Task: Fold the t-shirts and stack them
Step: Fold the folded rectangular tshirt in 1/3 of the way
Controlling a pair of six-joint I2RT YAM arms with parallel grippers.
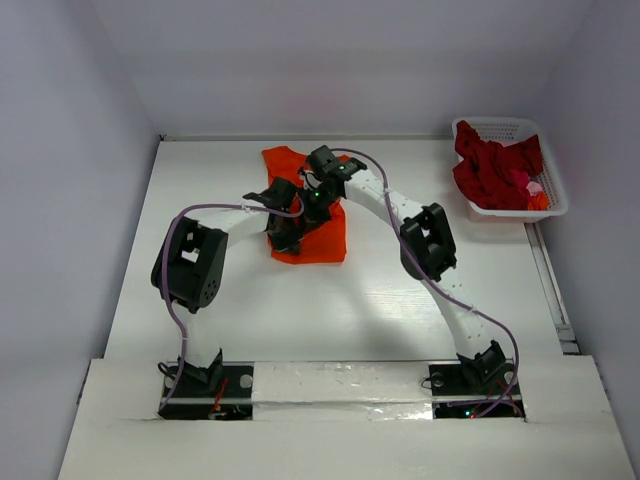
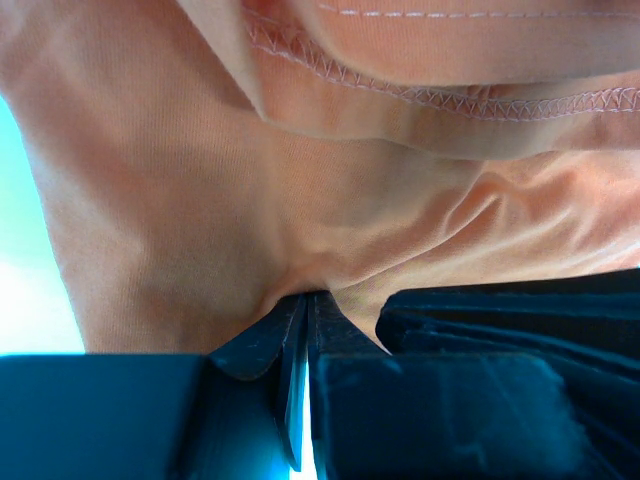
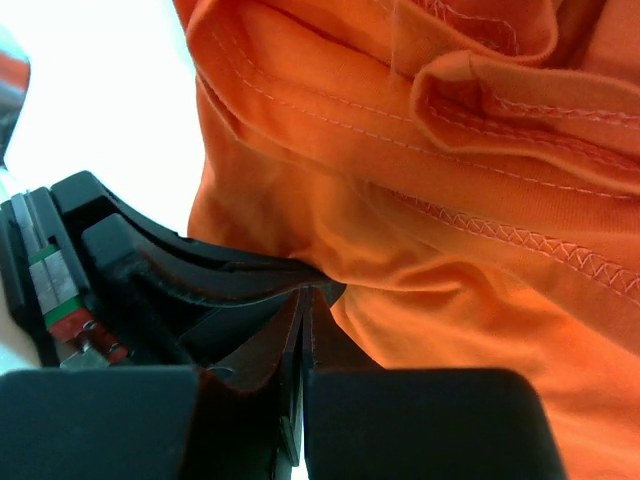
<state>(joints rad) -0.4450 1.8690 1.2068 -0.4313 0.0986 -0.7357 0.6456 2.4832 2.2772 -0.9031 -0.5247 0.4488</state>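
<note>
A: Orange t-shirt (image 1: 322,243)?

B: Lying bunched at the far middle of the table (image 1: 300,310). Soft bright knit, doubled over into a rough rectangle, one lobe reaching toward the back edge.

A: Up close?

B: Fine ribbed weave, deep rounded folds. Zigzag overlock stitching along a hem in the left wrist view, twin rows of straight stitching in the right wrist view.

A: Left gripper (image 2: 305,295)?

B: Clamped tight on a pinch of the orange cloth, dark angular fingers pressed together, fabric puckering right at the tips.

A: Right gripper (image 3: 305,290)?

B: Same. Closed on a fold of that shirt, black fingers meeting flat, cloth at their tips. Seen from above, just beside the left one, both over the shirt.

A: Dark red t-shirts (image 1: 492,168)?

B: Heaped and crumpled in the basket (image 1: 505,127) at the far right corner. White latticed plastic, rectangular, well apart from the orange one.
</note>
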